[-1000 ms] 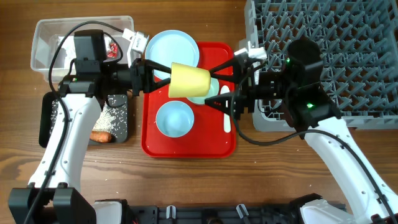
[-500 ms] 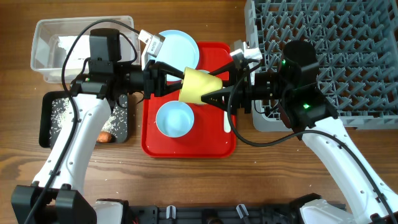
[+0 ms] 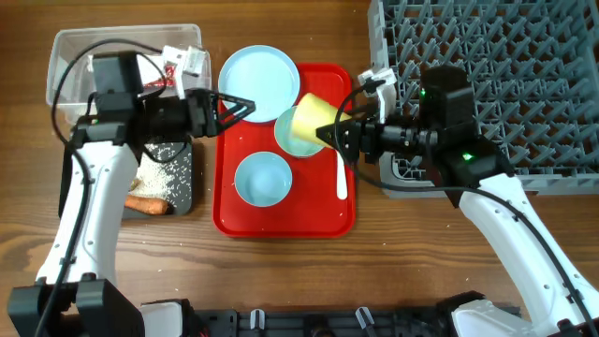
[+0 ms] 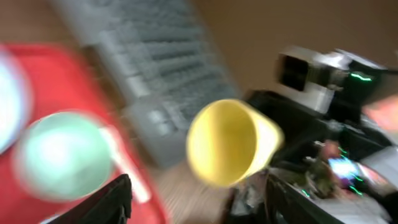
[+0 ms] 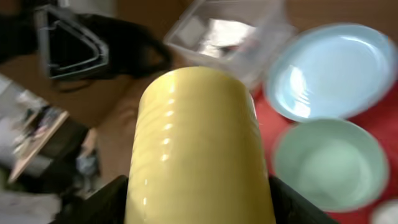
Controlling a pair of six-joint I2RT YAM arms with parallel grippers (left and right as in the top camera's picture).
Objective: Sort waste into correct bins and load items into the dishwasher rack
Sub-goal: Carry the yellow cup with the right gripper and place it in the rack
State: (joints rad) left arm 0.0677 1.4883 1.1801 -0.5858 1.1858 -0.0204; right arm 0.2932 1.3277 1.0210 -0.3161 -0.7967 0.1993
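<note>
Gripping the cup (image 3: pixel 311 119) by its sides, the right hand (image 3: pixel 329 132) holds it tipped over above the red tray (image 3: pixel 328 220), with the mouth turned left toward the other arm. The fingers are pinched on the yellow wall, one on each side. The cup hangs over the mint bowl (image 3: pixel 284 139) and hides part of it.

The left hand (image 3: pixel 238 106) is spread wide and holds nothing. It sits over the far left corner of the red tray, just beside the plate (image 3: pixel 257 73) and apart from the cup.

The plate lies at the far end of the red tray, overlapping its far edge. The blue bowl (image 3: pixel 262 178) sits on the near half, and the spoon (image 3: pixel 342 178) lies along the right side.

The rack (image 3: pixel 505 56) fills the far right of the table (image 3: pixel 393 271). The tub (image 3: pixel 70 51) stands far left, and the right wrist view shows something pale and crumpled in it, too blurred to name. Nearer than the tub, the black tray (image 3: pixel 187 201) holds rice (image 3: pixel 168 173), with the carrot (image 3: pixel 150 203) at its near edge
</note>
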